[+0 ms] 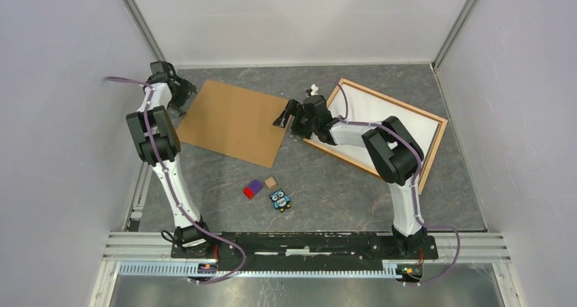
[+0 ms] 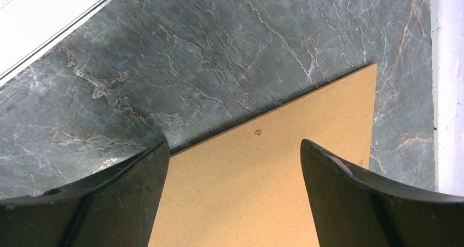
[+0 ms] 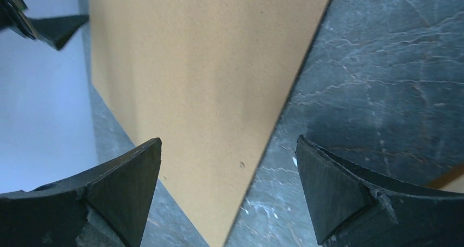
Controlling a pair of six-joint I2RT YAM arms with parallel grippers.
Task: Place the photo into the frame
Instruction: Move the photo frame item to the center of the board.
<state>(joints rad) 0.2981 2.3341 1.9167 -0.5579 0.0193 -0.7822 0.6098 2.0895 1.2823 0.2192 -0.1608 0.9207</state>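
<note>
The left fingers (image 2: pixel 109 203) and right fingers (image 3: pixel 339 187) spread empty over opposite corners of a cardboard board (image 1: pixel 235 120), centre-left. The frame (image 1: pixel 394 101) lies at right, its inside white; the board is likely the photo (image 1: pixel 388 120) face-down. The next move, apparently, is to grip the board. A dark marbled surface (image 1: pixel 326 178) sits between pale walls.

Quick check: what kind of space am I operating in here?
Probably a lab test cell, not a home: plain white walls box in a dark marbled tabletop, and an aluminium rail runs along its near edge.
</note>
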